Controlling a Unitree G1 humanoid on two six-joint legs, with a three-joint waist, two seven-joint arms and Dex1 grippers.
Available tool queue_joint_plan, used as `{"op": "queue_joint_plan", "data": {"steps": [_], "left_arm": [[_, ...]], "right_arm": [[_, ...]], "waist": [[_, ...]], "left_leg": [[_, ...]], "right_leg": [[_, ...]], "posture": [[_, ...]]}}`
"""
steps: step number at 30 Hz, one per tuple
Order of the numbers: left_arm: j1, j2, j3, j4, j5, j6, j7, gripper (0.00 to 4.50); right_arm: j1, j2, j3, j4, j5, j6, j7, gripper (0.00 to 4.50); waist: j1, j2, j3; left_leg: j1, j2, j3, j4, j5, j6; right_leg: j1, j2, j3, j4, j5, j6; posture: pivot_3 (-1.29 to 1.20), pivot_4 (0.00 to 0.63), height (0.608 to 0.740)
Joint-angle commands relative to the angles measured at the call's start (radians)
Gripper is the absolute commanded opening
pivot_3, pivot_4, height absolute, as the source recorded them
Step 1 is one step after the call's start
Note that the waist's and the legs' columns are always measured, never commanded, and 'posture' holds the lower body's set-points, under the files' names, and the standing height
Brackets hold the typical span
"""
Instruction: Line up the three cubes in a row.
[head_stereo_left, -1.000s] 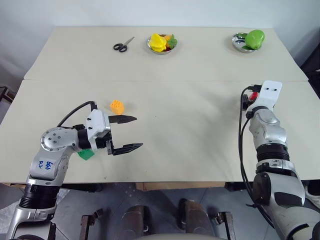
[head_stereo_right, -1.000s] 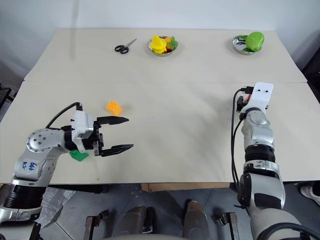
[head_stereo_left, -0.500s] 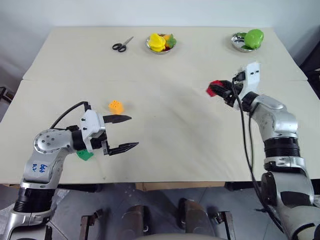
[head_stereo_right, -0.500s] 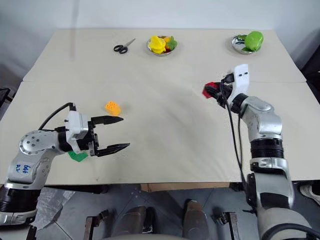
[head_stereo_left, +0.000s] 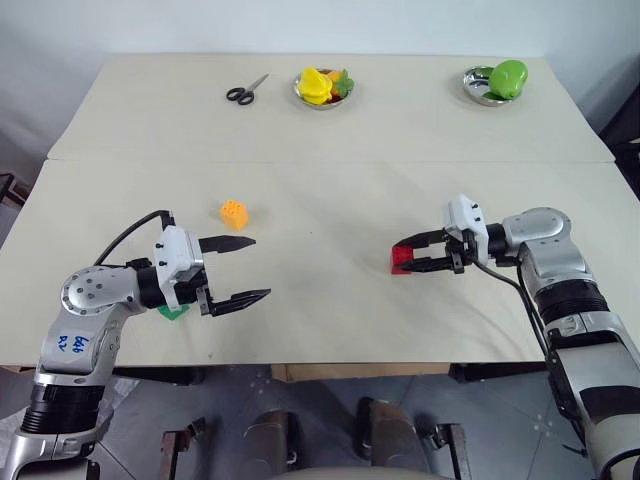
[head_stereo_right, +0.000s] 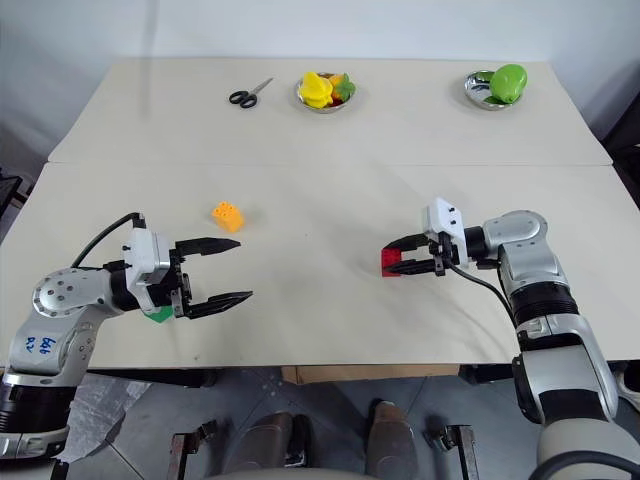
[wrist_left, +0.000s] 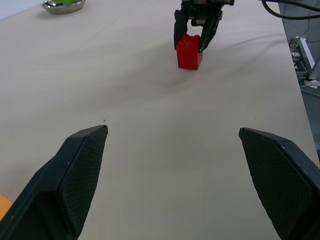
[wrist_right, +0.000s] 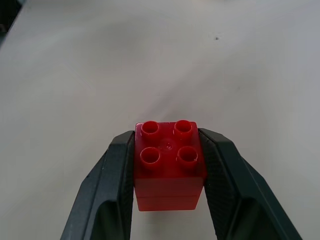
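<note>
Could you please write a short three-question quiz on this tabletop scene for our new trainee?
1. True or false: the right claw is shut on the red cube.
2. Which cube lies partly hidden under the left claw? A) the orange-yellow cube B) the green cube C) the red cube
3. Fill in: the scissors lie at the table's far side, to the robot's left of the bowl of ____ fruit.

Key
1. True; its two fingers clamp the cube's sides.
2. B
3. Yellow
</note>
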Motion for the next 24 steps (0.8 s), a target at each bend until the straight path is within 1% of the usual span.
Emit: {"op": "queue_joint_plan", "data": {"steps": [1, 4, 5, 6, 8, 10, 13, 17, 19, 21, 23, 24], "left_arm": [[0.01, 0.012, 0.038, -0.045, -0.029, 0.0, 0.002, 4.5], [0.014, 0.012, 0.052, -0.052, -0.038, 0.009, 0.005, 4.5], [0.016, 0.013, 0.055, -0.052, -0.041, 0.011, 0.005, 4.5], [0.017, 0.014, 0.057, -0.052, -0.042, 0.012, 0.005, 4.5], [0.018, 0.017, 0.061, -0.049, -0.043, 0.012, 0.002, 4.5], [0.019, 0.019, 0.07, -0.044, -0.037, 0.005, 0.006, 4.5], [0.039, 0.021, 0.119, -0.039, -0.047, 0.004, 0.023, 4.5], [0.168, 0.064, 0.294, -0.012, -0.041, -0.011, 0.038, 4.5], [0.261, 0.066, 0.427, 0.006, -0.055, -0.017, 0.057, 4.5], [0.364, 0.05, 0.558, 0.026, -0.076, -0.034, 0.053, 4.5], [0.455, 0.04, 0.655, 0.052, -0.095, -0.018, 0.05, 4.5], [0.484, 0.039, 0.683, 0.062, -0.103, -0.01, 0.051, 4.5]], "right_arm": [[-0.015, 0.012, 0.004, 0.04, 0.035, -0.076, 0.064, 1.48], [-0.021, 0.014, 0.01, 0.071, 0.037, -0.062, 0.064, 1.48], [-0.028, 0.009, 0.014, 0.083, 0.027, -0.023, 0.064, 1.83], [-0.03, 0.01, 0.01, 0.091, 0.028, -0.045, 0.064, 2.21], [-0.032, 0.013, 0.004, 0.102, 0.033, -0.068, 0.064, 2.76], [-0.032, 0.007, -0.003, 0.097, 0.047, -0.094, 0.064, 3.43], [-0.029, -0.003, -0.026, 0.063, 0.094, -0.112, 0.064, 4.45], [0.071, -0.074, 0.019, -0.203, 0.345, -0.026, 0.064, 4.48], [0.139, -0.092, 0.016, -0.343, 0.436, 0.034, 0.064, 4.48], [0.196, -0.078, -0.013, -0.453, 0.489, 0.09, 0.064, 4.48], [0.235, -0.052, -0.044, -0.538, 0.517, 0.143, 0.059, 4.48], [0.248, -0.04, -0.058, -0.569, 0.523, 0.159, 0.053, 4.48]], "waist": [[0.0, 0.0, 0.0], [0.0, 0.0, 0.0], [0.0, 0.0, 0.0], [0.0, 0.0, 0.0], [0.002, 0.0, 0.0], [0.001, 0.0, 0.0], [0.0, 0.0, 0.0], [-0.003, 0.001, 0.0], [-0.002, 0.001, 0.0], [-0.003, 0.001, 0.001], [-0.001, 0.0, 0.001], [0.001, 0.0, 0.001]], "left_leg": [[0.0, 0.0, 0.0, 0.0, 0.0, 0.0], [0.0, 0.0, 0.0, 0.001, 0.0, 0.0], [0.0, 0.0, -0.001, 0.002, 0.0, -0.001], [0.0, 0.0, -0.001, 0.003, 0.0, -0.001], [0.0, 0.001, -0.001, 0.004, -0.001, -0.001], [0.0, 0.001, -0.001, 0.004, -0.001, -0.001], [0.0, 0.001, -0.001, 0.004, -0.001, -0.001], [0.0, 0.003, -0.001, 0.004, -0.002, -0.002], [0.0, 0.004, -0.001, 0.004, -0.003, -0.003], [0.0, 0.007, 0.0, 0.005, -0.005, -0.004], [0.0, 0.009, 0.0, 0.006, -0.006, -0.004], [0.001, 0.009, 0.001, 0.006, -0.007, -0.004]], "right_leg": [[0.0, 0.0, 0.0, 0.0, 0.0, 0.0], [0.001, 0.0, 0.0, 0.0, 0.0, 0.0], [0.001, 0.0, 0.0, 0.001, 0.0, 0.0], [0.001, 0.0, 0.0, 0.001, 0.0, 0.0], [0.001, 0.0, 0.0, 0.002, 0.0, 0.0], [0.001, 0.0, 0.0, 0.002, 0.0, 0.0], [0.001, 0.0, 0.0, 0.002, 0.0, 0.0], [0.0, 0.0, -0.001, 0.001, 0.0, -0.001], [0.0, 0.001, -0.002, 0.001, -0.001, -0.002], [0.0, 0.002, -0.004, 0.001, -0.002, -0.003], [0.0, 0.003, -0.004, 0.001, -0.002, -0.003], [0.0, 0.003, -0.004, 0.001, -0.002, -0.003]], "posture": [[0.0, 0.15, 0.74], [0.0, 0.15, 0.74], [0.0, 0.15, 0.74], [0.0, 0.15, 0.74], [0.0, 0.15, 0.74], [0.0, 0.15, 0.74], [0.0, 0.15, 0.74], [0.0, 0.15, 0.74], [0.0, 0.15, 0.74], [0.0, 0.15, 0.74], [0.0, 0.15, 0.74], [0.0, 0.15, 0.74]]}}
